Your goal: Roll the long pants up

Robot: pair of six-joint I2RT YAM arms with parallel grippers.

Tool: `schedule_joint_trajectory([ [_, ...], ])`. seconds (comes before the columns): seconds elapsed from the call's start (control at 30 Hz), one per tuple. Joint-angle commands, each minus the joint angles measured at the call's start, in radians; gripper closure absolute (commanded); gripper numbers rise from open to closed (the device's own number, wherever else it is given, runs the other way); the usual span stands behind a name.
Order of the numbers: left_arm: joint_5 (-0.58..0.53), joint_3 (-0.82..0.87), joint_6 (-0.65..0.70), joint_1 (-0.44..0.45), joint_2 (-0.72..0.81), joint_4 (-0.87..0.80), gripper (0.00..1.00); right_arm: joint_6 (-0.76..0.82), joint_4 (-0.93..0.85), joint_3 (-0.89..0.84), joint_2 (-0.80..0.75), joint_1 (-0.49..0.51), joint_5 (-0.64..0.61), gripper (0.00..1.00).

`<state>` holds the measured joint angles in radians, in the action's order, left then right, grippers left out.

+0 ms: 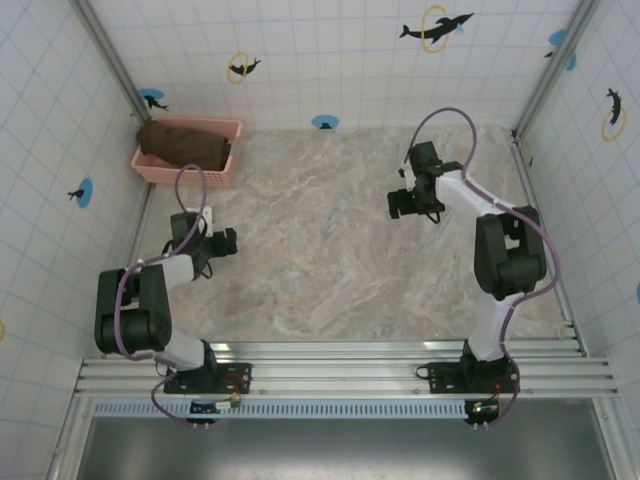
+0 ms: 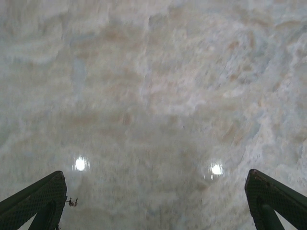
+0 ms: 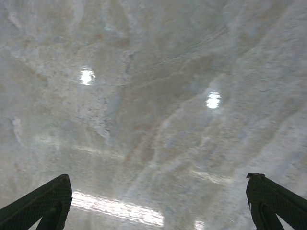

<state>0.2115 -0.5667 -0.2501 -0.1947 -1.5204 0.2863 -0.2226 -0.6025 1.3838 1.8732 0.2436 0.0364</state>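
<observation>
Pants sit at the upper left of the overhead view: the long pants [image 1: 183, 143] lie bundled inside a pink basket [image 1: 160, 170] pushed into the corner where the tiled walls meet. The brown bundle fills most of the basket. Its long axis runs along the basket's length, across the frame and dipping slightly toward the right. From here I cannot tell which end is the waist and which the cuffs.

Just below the basket, at mid-left, the left gripper [image 1: 205, 240] hangs over the marble table [image 1: 330, 260], apart from both basket and cloth. Its wrist camera shows the two dark fingers [image 2: 38, 201] spread to the bottom corners with bare marble between them, so it is released and grasping nothing.

Across the table, right of centre and a little higher in the frame, the right gripper [image 1: 408, 203] hangs over bare stone, well apart from the pants. Its fingers [image 3: 41, 201] also stand wide at the bottom corners, released and empty.
</observation>
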Motion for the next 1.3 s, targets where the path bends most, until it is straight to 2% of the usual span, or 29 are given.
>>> schedule_joint_trajectory([
  [0.0,0.028,-0.078,0.177,0.055,-0.026,0.142,0.03,0.033,0.152,-0.127,-0.108,-0.024,-0.133,0.03],
  [0.1,-0.023,-0.057,0.282,0.147,-0.011,0.175,0.02,0.079,0.319,-0.248,-0.191,-0.035,-0.182,0.03],
  [0.17,-0.126,-0.008,0.335,0.223,0.009,0.234,0.03,0.15,0.365,-0.294,-0.228,-0.032,-0.234,0.03],
  [0.27,-0.167,0.118,0.327,0.232,0.03,0.451,0.02,0.182,0.305,-0.29,-0.233,-0.045,-0.299,0.03],
  [0.3,-0.147,0.176,0.333,0.232,-0.012,0.621,0.02,0.177,0.286,-0.293,-0.236,-0.058,-0.31,0.03],
  [0.33,-0.144,0.188,0.337,0.236,-0.026,0.641,0.03,0.172,0.293,-0.311,-0.252,-0.07,-0.321,0.03],
  [0.37,-0.139,0.165,0.341,0.236,0.006,0.524,0.02,0.172,0.329,-0.347,-0.278,-0.077,-0.33,0.03],
  [0.43,-0.161,0.176,0.337,0.237,-0.01,0.596,0.03,0.193,0.526,-0.486,-0.371,-0.094,-0.305,0.03],
  [0.5,-0.179,0.156,0.331,0.238,0.007,0.524,0.02,0.211,0.779,-0.639,-0.448,-0.109,-0.28,0.03],
  [0.53,-0.181,0.165,0.333,0.239,-0.003,0.557,0.02,0.22,0.907,-0.704,-0.468,-0.118,-0.261,0.03],
  [0.63,-0.178,0.164,0.331,0.238,0.003,0.544,0.03,0.174,0.956,-0.755,-0.443,-0.146,-0.216,0.03],
  [0.7,-0.178,0.16,0.328,0.238,0.004,0.538,0.03,0.171,1.152,-0.87,-0.438,-0.144,-0.208,0.03],
  [0.77,-0.176,0.16,0.328,0.238,0.006,0.53,0.02,0.155,1.273,-0.931,-0.421,-0.141,-0.251,0.03],
  [0.9,-0.176,0.16,0.329,0.238,0.007,0.531,0.02,0.21,1.469,-0.992,-0.344,-0.124,-0.165,0.03],
  [1.27,-0.177,0.158,0.329,0.238,0.004,0.528,0.02,0.206,1.411,-0.973,-0.355,-0.113,-0.21,0.03],
])
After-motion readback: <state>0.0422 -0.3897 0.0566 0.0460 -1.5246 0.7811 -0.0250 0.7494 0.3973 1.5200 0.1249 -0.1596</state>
